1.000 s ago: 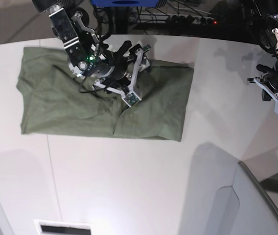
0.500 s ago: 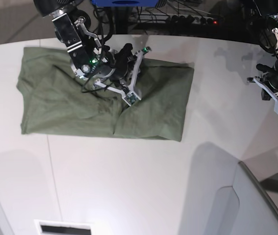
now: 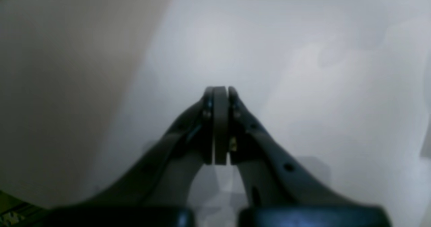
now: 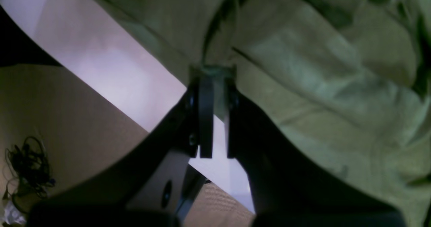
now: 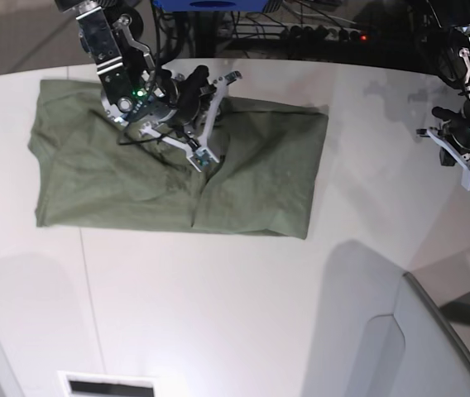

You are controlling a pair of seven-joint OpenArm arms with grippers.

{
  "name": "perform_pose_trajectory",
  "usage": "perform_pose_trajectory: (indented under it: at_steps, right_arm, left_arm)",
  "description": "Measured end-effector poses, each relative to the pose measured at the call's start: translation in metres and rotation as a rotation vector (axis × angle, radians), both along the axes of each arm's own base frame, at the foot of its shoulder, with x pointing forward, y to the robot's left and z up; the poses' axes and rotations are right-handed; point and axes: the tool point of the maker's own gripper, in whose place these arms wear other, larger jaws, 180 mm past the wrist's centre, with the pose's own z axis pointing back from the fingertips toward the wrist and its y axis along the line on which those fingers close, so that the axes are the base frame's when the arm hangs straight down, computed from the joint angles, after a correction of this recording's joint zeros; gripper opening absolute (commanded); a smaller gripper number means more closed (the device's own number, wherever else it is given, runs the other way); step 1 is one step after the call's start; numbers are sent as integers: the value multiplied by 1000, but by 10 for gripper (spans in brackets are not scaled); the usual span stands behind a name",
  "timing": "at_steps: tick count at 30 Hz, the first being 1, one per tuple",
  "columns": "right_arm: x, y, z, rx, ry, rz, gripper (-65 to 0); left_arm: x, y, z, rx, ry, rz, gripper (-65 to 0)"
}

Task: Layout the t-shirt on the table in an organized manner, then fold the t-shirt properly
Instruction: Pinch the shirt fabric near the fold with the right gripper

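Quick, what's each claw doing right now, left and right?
Left claw: closed, holding nothing, over the bare table.
Right claw: closed, holding nothing, over the t-shirt.

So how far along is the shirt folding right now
Done: the t-shirt lies on the table as a rough rectangle, sleeves no longer sticking out, though wrinkled. In hand: nothing; the right gripper is shut above the shirt. The left gripper is shut, holding nothing, off to the side over bare table. Left: smoothing and folding it to a compact shape.
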Motion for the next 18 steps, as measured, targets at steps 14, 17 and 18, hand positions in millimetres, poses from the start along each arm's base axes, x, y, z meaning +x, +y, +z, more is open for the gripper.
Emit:
perform_pose_trajectory:
  at_steps: [14,17,18]
  right_arm:
    - [10,17,25,116,-25,-18,-275]
    - [14,17,26,115,-32,-17,-306]
    - [17,17,26,115,-34,-17,-320]
  left_arm:
    - [0,0,0,1,1,0,-650]
    - [1,0,0,0,-1,0,-650]
    - [1,0,0,1,-1,0,-650]
